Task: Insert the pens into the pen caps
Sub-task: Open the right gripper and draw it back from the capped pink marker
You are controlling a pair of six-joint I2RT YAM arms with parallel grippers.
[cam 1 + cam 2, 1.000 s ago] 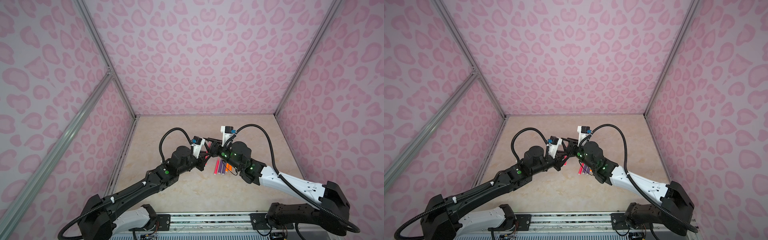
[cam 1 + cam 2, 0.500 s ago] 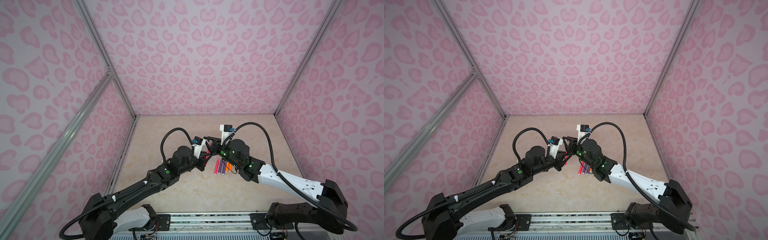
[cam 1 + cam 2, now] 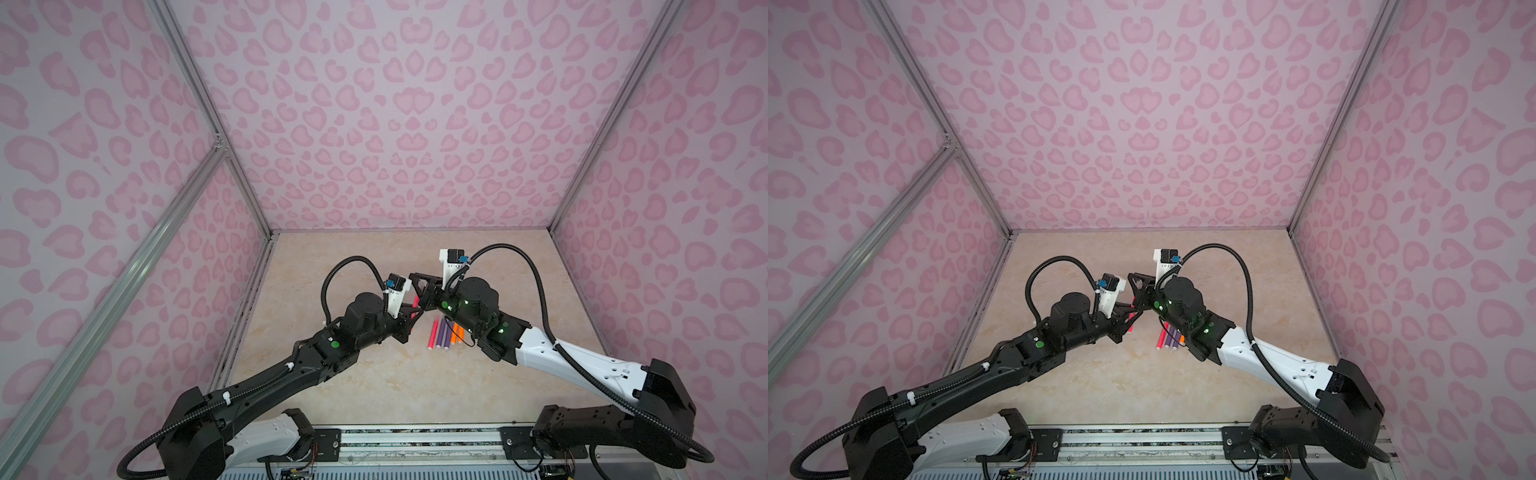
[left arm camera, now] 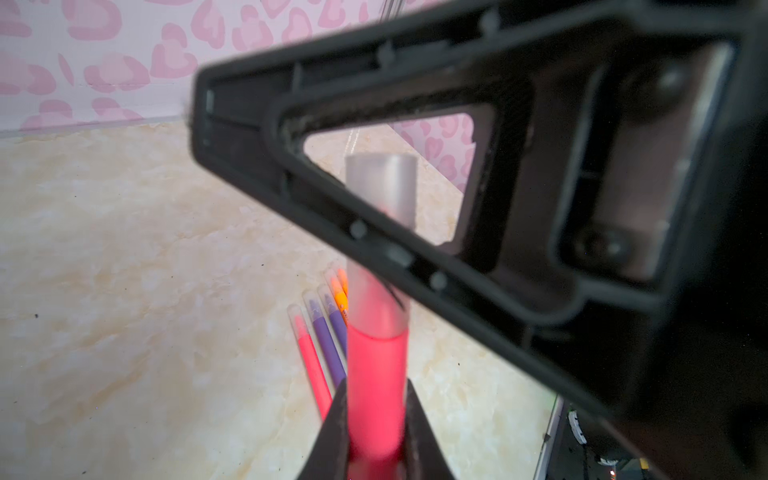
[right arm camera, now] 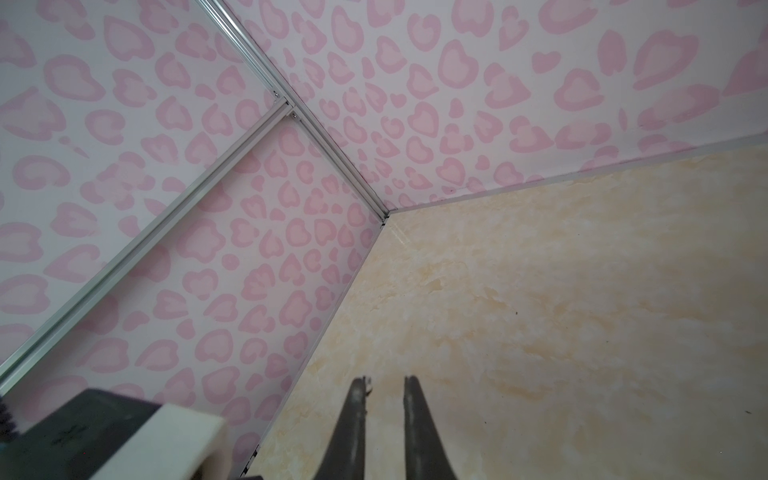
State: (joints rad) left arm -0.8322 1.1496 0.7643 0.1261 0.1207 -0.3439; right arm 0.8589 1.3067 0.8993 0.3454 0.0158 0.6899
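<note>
Step in hand: capping of the sixth pen, judged the last, since five pens (image 3: 444, 334) lie side by side in a row on the tabletop (image 3: 374, 374), each with a clear cap over its tip in the left wrist view; pink pen (image 4: 376, 365) raised off the tabletop in the left tool (image 4: 376, 428), which is clenched on its barrel; cap (image 4: 380, 183) sits over the tip end of this pen, its rim meeting the pink barrel; right tool (image 5: 384, 384) clenched to a narrow slit, one of its fingers (image 4: 415, 266) lying across the cap in the left wrist view; whether it truly pinches the cap cannot be told.

Next move, as judged: a short push along the pen's own line to seat the cap, both tools in line so the thin barrel neither bends nor slips; then release by the right tool, and the pen laid beside the row.

Hidden or unclear: in both top views the meeting of the tools is covered by the arms' own bodies, only a sliver of pink showing; right wrist view shows neither pen nor cap, only tabletop and wall (image 5: 249, 124); left wrist view blurred close up, so the depth of the cap on the pen is uncertain; orange pens (image 4: 341, 291) partly behind the held pen there.
</note>
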